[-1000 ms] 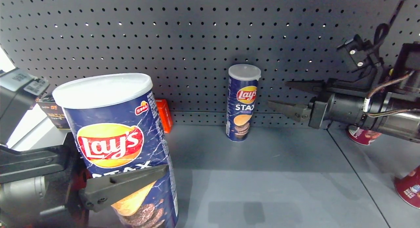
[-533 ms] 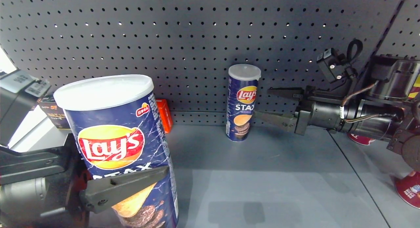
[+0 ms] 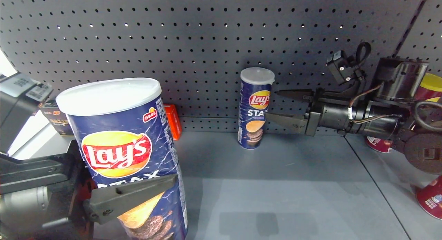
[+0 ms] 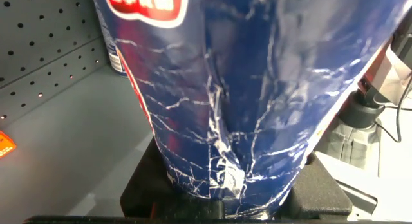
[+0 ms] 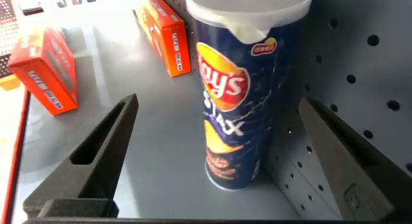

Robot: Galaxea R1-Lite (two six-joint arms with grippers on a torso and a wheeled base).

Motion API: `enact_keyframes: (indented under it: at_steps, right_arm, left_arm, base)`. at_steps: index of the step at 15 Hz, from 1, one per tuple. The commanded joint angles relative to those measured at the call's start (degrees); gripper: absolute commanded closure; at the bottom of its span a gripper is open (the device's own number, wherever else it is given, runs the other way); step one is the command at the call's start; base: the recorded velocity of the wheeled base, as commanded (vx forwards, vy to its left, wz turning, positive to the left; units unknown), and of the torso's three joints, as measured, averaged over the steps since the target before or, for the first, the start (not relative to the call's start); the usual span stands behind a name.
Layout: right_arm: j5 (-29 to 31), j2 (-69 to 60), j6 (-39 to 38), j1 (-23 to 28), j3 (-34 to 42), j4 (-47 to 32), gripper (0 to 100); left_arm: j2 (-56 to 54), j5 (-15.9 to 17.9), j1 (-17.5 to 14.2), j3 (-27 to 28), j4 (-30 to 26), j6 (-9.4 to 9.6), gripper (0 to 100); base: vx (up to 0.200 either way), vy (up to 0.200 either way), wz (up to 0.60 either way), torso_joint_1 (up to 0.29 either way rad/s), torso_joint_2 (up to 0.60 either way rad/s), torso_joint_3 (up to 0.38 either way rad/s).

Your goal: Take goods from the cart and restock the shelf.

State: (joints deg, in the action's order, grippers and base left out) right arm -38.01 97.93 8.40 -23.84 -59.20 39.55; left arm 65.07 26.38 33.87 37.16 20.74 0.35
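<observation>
- Left gripper (image 3: pixel 127 184): low and level, clenched on lower body of held chip can (image 3: pixel 117 136). Can upright, slight lean, lid on.
- Right arm: stretched level along pegboard (image 3: pixel 207 43), wrist pointed toward robot's left.
- Right gripper (image 3: pixel 272 104): released, fingers (image 5: pixel 96 153) spread wide.
- Shelf can (image 3: pixel 255 108): stood upright on shelf (image 3: pixel 293 184), just ahead of fingertips, in line with gap. Contact: cannot tell.
- Orange box (image 3: pixel 173 121): beyond shelf can from right gripper.
</observation>
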Motion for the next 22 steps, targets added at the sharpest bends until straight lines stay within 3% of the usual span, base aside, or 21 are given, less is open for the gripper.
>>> enact_keyframes:
  at_steps: [1,22]
  right_arm:
    - [-0.31,2.62,0.04,0.11,-1.62,0.00,0]
    - [-3.91,13.96,0.04,-0.50,-1.97,6.33,0]
  left_arm:
    - [-0.03,-0.01,-0.03,-0.07,0.01,0.00,100]
    - [-0.03,-0.10,-0.12,-0.68,-0.08,-0.09,100]
  base:
    - [0.000,0.000,0.00,0.000,0.00,0.000]
    - [0.000,0.000,0.00,0.000,0.00,0.000]
